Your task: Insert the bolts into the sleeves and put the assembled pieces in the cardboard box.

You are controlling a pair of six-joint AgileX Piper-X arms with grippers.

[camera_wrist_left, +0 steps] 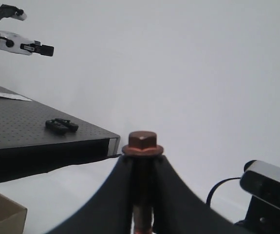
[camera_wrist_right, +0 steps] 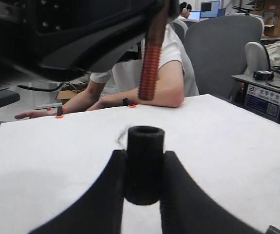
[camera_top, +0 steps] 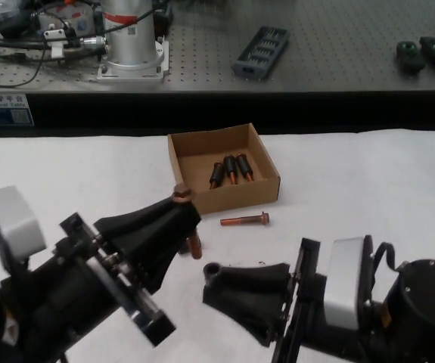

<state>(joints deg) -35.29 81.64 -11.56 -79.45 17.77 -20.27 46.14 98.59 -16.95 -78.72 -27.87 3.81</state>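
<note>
Hanging thread-down, a copper hex-headed bolt (camera_wrist_left: pixel 142 144) is clamped in the closed left gripper (camera_wrist_left: pixel 142 168) just above a black sleeve (camera_wrist_right: pixel 144 141). The sleeve is pinched upright, bore open, by the right gripper (camera_wrist_right: pixel 144 170), seemingly for alignment. Three assembled pieces (camera_top: pixel 231 170) are seen in the cardboard box (camera_top: pixel 228 198), and a spare bolt (camera_top: pixel 245 220) is laid beside it.
</note>
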